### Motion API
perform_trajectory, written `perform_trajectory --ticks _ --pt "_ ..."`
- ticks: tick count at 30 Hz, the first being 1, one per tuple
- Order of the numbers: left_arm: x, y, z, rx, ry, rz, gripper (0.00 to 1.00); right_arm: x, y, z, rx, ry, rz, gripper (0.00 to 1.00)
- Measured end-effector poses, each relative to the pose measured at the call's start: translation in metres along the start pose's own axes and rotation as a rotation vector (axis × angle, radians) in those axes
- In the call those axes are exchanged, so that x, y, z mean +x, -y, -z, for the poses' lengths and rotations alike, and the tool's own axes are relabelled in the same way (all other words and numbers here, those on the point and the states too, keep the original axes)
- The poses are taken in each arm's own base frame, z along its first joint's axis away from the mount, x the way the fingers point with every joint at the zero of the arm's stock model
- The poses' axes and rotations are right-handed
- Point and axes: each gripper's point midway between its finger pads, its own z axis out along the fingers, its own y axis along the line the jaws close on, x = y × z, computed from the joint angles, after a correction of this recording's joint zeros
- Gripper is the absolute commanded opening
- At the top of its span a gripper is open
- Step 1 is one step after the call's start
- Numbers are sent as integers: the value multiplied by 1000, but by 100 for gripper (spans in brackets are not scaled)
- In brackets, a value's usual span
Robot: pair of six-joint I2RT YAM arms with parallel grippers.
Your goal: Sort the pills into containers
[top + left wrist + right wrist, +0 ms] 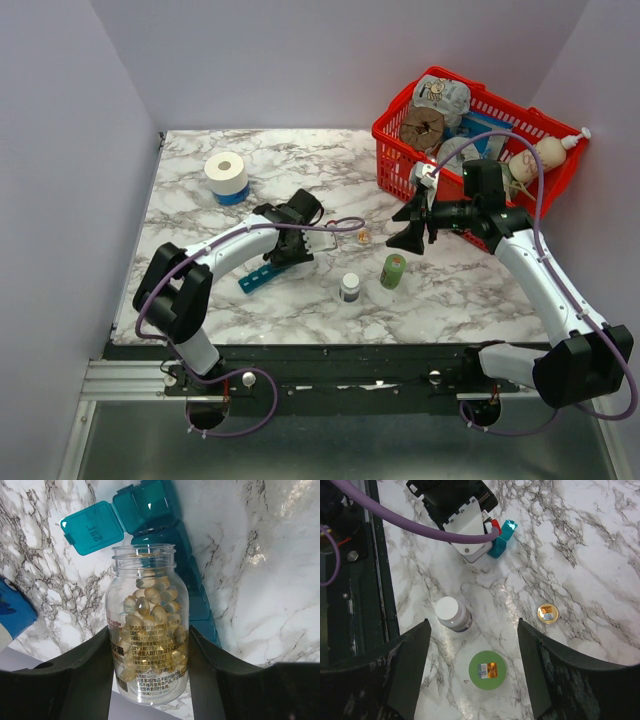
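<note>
My left gripper is shut on a small clear bottle with no cap, tilted with its open mouth toward the blue pill-organiser strip. Yellowish pills fill the bottle. One organiser lid stands open. The tan cap lies on the table. My right gripper is open and empty, hovering above the green bottle. The organiser's end shows beside the left gripper in the right wrist view.
A white bottle stands left of the green one. A red wire basket full of items sits at the back right. A white roll on a blue base stands at the back left.
</note>
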Motion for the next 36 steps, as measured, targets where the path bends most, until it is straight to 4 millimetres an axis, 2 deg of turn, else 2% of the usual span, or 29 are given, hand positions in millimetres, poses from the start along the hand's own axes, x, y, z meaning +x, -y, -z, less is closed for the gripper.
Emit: perform_trajectory --ticks 11,18,31,36 --pt "2 -1 5 18 17 77 0 1 1 0 -1 -2 -3 79" --pt "-4 -6 9 9 31 96 0 1 1 -1 -1 -2 -4 79" --pt "-4 -4 5 15 25 97 0 3 3 0 3 -5 -12 79" --pt "2 1 -3 20 19 103 0 3 3 0 3 -5 -12 79"
